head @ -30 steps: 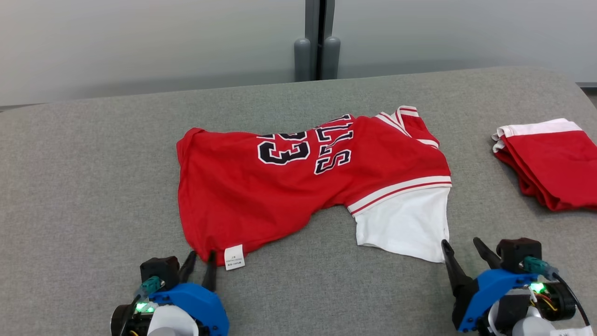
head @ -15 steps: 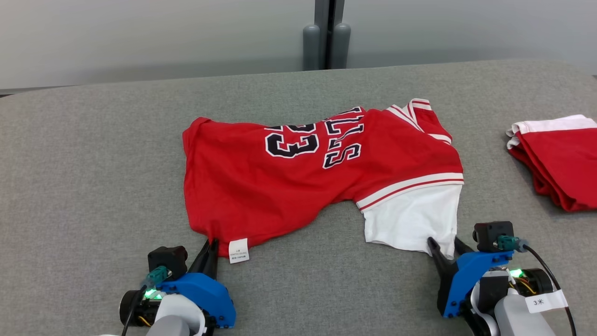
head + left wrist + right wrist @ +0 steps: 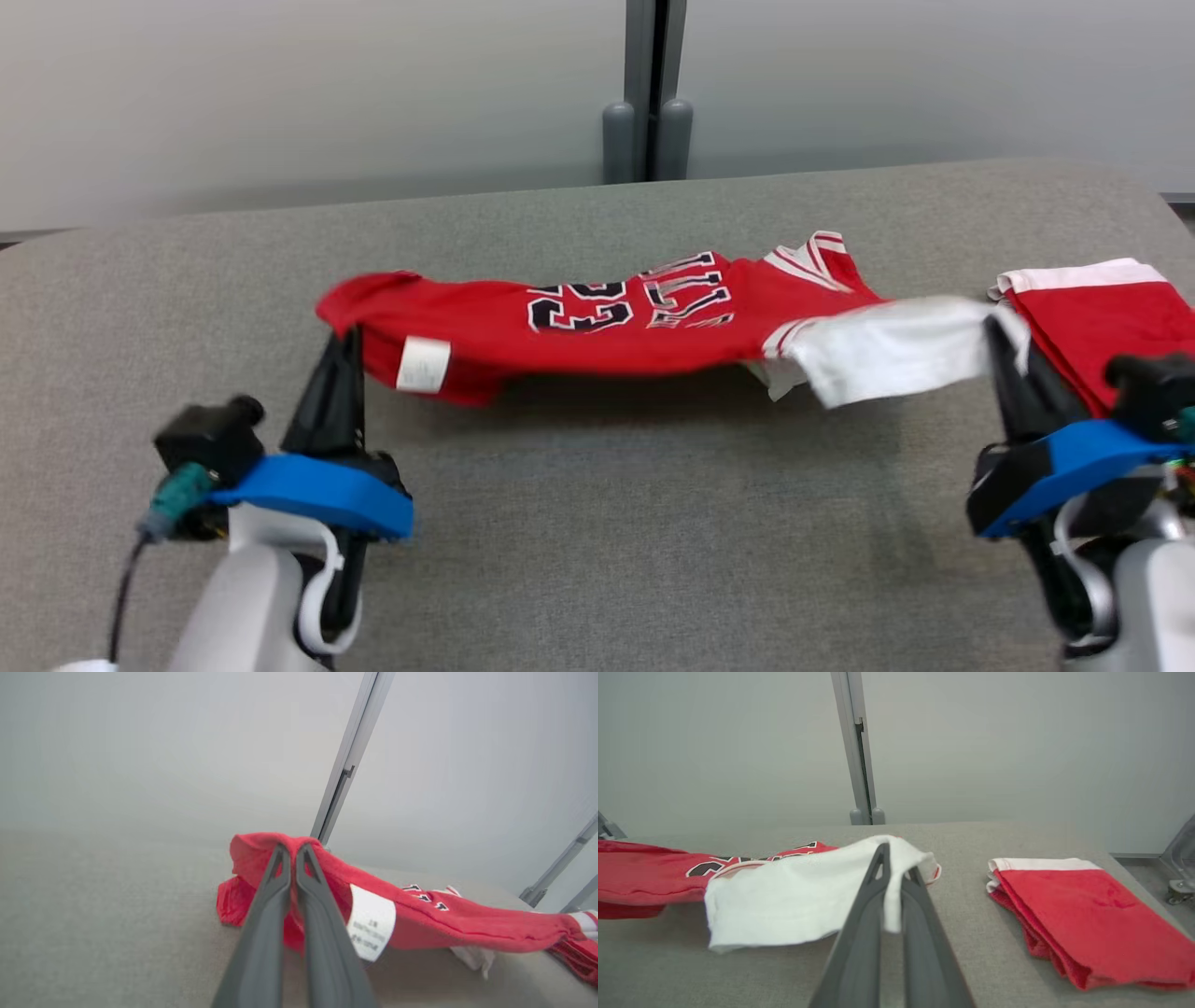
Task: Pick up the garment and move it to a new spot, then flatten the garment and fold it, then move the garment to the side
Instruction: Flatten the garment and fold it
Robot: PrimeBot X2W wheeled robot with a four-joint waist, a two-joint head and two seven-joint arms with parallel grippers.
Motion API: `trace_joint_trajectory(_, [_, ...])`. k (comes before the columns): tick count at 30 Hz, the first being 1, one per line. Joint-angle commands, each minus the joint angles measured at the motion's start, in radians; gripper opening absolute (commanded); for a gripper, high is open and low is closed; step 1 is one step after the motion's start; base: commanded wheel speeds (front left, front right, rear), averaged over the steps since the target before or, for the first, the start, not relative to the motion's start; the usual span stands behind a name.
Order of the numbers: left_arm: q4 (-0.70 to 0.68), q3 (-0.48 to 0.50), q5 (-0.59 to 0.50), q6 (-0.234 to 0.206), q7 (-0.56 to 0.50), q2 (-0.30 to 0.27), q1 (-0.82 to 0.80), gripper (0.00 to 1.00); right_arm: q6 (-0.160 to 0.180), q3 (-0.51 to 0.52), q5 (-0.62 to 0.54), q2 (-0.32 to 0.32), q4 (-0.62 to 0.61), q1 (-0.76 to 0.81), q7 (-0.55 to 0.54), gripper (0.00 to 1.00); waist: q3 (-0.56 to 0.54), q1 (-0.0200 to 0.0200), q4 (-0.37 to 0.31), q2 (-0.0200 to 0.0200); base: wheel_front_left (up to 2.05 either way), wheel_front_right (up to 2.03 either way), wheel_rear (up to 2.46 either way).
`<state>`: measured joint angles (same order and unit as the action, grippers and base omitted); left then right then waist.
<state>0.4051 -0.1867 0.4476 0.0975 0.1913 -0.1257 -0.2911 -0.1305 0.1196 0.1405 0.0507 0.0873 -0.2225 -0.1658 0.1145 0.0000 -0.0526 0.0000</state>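
I am holding the garment (image 3: pixel 607 327), a red jersey with dark lettering, up off the grey table (image 3: pixel 597 541) at two points. My left gripper (image 3: pixel 344 345) is pinching the red hem corner at the left, just beside the white care label (image 3: pixel 422 364), with its jaws pressed together on the cloth. My right gripper (image 3: pixel 1001 338) is clamping the edge of the white sleeve (image 3: pixel 887 359) at the right, with its jaws likewise squeezed onto the fabric. The jersey is hanging between them as a sagging band over the middle of the table, and its raised near edge is casting a shadow below. Whether the far edge is touching the surface, I cannot tell.

I am judging the task to be in its first stage. The pick-up is under way with both corners gripped. Carrying the jersey to a new spot, flattening it, folding it and moving it aside are all waiting to be done.

As for things that hold others, I am working over the padded table alone. Besides the jersey, it is bearing a folded red pile (image 3: pixel 1102 317) with a white band at the far right. The pile is lying flat near my right gripper and, in the right wrist view, is sitting apart from the sleeve.
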Motion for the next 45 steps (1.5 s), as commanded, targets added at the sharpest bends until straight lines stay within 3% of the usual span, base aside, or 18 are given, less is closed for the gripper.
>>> trace_joint_trajectory(1, [-0.05, 0.008, 0.012, 0.001, -0.018, -0.014, -0.008, 0.0, -0.001, 0.008, -0.009, 0.011, -0.052, 0.012, -0.021, 0.0, -0.009, 0.0, -0.008, 0.0, 0.0, 0.0, 0.0])
trace_joint_trajectory(2, [-0.102, 0.008, 0.017, 0.004, -0.042, -0.028, -0.009, 0.0, -0.001, 0.014, -0.007, 0.017, -0.108, 0.014, -0.04, 0.0, -0.013, 0.0, -0.009, 0.0, 0.0, 0.0, 0.0])
trace_joint_trajectory(3, [-0.314, 0.025, 0.035, 0.003, -0.159, -0.092, -0.036, 0.0, -0.001, 0.026, -0.012, 0.056, -0.32, -0.008, -0.125, 0.0, -0.018, 0.0, -0.014, 0.0, 0.0, 0.0, 0.0])
trace_joint_trajectory(6, [-0.465, 0.035, 0.035, -0.012, -0.26, -0.145, -0.056, 0.0, -0.001, 0.018, -0.014, 0.106, -0.449, -0.047, -0.183, 0.0, -0.01, 0.0, -0.018, 0.0, 0.0, 0.0, 0.0])
trace_joint_trajectory(10, [-0.622, 0.038, 0.029, -0.03, -0.392, -0.2, -0.112, 0.0, 0.0, 0.021, 0.011, 0.22, -0.542, -0.119, -0.239, 0.0, 0.015, 0.0, -0.017, 0.0, 0.0, 0.0, 0.0])
trace_joint_trajectory(16, [-0.722, 0.05, 0.056, -0.035, -0.538, -0.256, -0.213, 0.0, 0.0, 0.016, 0.07, 0.337, -0.537, -0.271, -0.275, 0.0, 0.089, 0.0, -0.03, 0.0, 0.0, 0.0, 0.0])
trace_joint_trajectory(22, [-0.63, 0.056, 0.051, -0.038, -0.596, -0.279, -0.339, 0.0, 0.0, -0.049, 0.127, 0.35, -0.343, -0.459, -0.232, 0.0, 0.23, 0.0, -0.048, 0.0, 0.0, 0.0, 0.0])
trace_joint_trajectory(29, [-0.414, 0.058, -0.032, -0.022, -0.517, -0.318, -0.58, 0.0, 0.0, -0.178, 0.082, 0.386, -0.021, -0.789, -0.033, 0.0, 0.375, 0.0, -0.066, 0.0, 0.0, 0.0, 0.0])
trace_joint_trajectory(32, [-0.296, 0.067, -0.016, -0.027, -0.438, -0.268, -0.694, 0.0, 0.0, -0.17, 0.054, 0.4, 0.107, -0.93, 0.068, 0.0, 0.378, 0.0, -0.045, 0.0, 0.0, 0.0, 0.0])
trace_joint_trajectory(37, [-0.16, 0.082, -0.059, -0.036, -0.281, -0.255, -0.871, 0.0, 0.0, -0.119, -0.031, 0.373, 0.208, -1.121, 0.262, 0.0, 0.37, 0.0, -0.045, 0.0, 0.0, 0.0, 0.0])
trace_joint_trajectory(40, [-0.109, 0.088, -0.09, -0.042, -0.19, -0.265, -0.926, 0.0, 0.0, -0.119, -0.081, 0.346, 0.253, -1.19, 0.328, 0.0, 0.366, 0.0, -0.056, 0.0, 0.0, 0.0, 0.0])
trace_joint_trajectory(45, [-0.039, 0.063, -0.107, -0.022, -0.094, -0.261, -0.894, 0.0, 0.0, -0.178, -0.098, 0.334, 0.332, -1.147, 0.358, 0.0, 0.383, 0.0, -0.072, 0.0, 0.0, 0.0, 0.0])
